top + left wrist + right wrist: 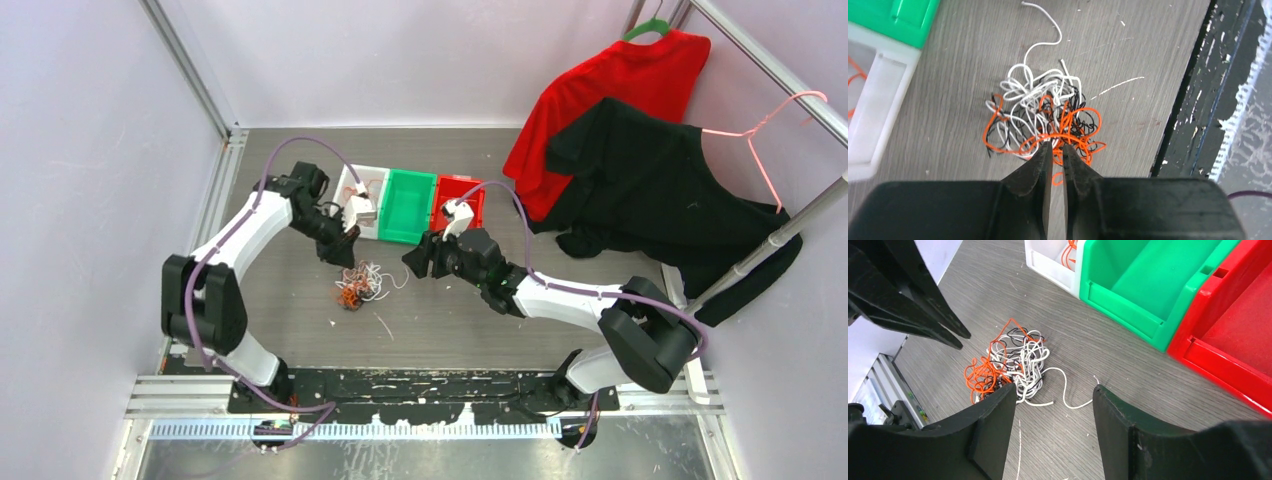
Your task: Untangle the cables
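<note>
No readable text, labels or numbers anywhere (bins included).

The cables (1040, 112) are orange, white and black. The counter (1128, 370) is grey, wood-grained. Near its far edge stand a white bin (1048, 267), a green bin (1123, 305) and a red bin (1218, 360); at the far right corner, a red shirt (620, 80) and a black shirt (650, 185).

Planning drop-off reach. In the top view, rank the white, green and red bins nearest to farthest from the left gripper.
1. white bin: left end of the row, just beyond the left gripper.
2. green bin: middle of the row, to the gripper's right.
3. red bin: right end of the row.
</note>
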Controlling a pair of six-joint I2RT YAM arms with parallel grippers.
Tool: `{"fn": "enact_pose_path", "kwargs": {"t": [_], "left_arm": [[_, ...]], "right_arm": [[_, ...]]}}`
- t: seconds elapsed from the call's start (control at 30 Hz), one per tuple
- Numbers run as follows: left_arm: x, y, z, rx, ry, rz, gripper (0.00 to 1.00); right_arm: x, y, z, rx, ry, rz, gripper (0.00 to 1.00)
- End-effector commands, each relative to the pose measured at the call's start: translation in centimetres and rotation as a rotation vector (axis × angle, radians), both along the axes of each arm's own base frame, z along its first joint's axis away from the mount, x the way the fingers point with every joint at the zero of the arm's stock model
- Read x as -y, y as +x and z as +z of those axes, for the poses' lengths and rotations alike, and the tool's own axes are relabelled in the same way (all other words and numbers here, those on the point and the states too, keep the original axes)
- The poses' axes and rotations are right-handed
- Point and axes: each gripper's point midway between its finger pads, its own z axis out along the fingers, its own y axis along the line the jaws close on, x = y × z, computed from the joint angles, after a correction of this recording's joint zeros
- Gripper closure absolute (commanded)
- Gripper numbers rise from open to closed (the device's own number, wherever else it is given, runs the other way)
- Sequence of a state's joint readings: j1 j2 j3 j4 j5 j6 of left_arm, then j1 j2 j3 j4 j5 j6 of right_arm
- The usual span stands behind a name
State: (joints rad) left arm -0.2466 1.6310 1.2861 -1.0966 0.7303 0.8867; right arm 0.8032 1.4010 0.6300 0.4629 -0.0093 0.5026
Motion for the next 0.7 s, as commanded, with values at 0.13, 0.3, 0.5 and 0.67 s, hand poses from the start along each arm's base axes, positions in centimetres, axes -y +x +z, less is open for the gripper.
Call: {"fn": "enact_pose_path", "kwargs": {"t": [0.13, 0.3, 0.5, 0.67], "left_arm": [[-2.1, 4.5, 0.0, 0.097, 0.061, 0.472, 0.34], [-2.3, 5.5, -1.4, -0.01, 0.037, 0.702, 0.17], [-1.5, 6.0, -2.6, -0.116, -0.019, 0.765, 0.19], [-0.9, 5.6, -3.8, -0.216, -0.051, 0.754, 0.26]], "right_arm": [[-0.9, 0.7, 4.3, 0.085, 0.093, 0.004, 0.34], [-0.9, 0.5, 4.5, 0.085, 0.097, 0.007, 0.34], [-0.8, 0.5, 4.8, 0.091, 0.096, 0.005, 0.34], [-0.7, 0.5, 4.7, 0.093, 0.093, 0.005, 0.35]]}}
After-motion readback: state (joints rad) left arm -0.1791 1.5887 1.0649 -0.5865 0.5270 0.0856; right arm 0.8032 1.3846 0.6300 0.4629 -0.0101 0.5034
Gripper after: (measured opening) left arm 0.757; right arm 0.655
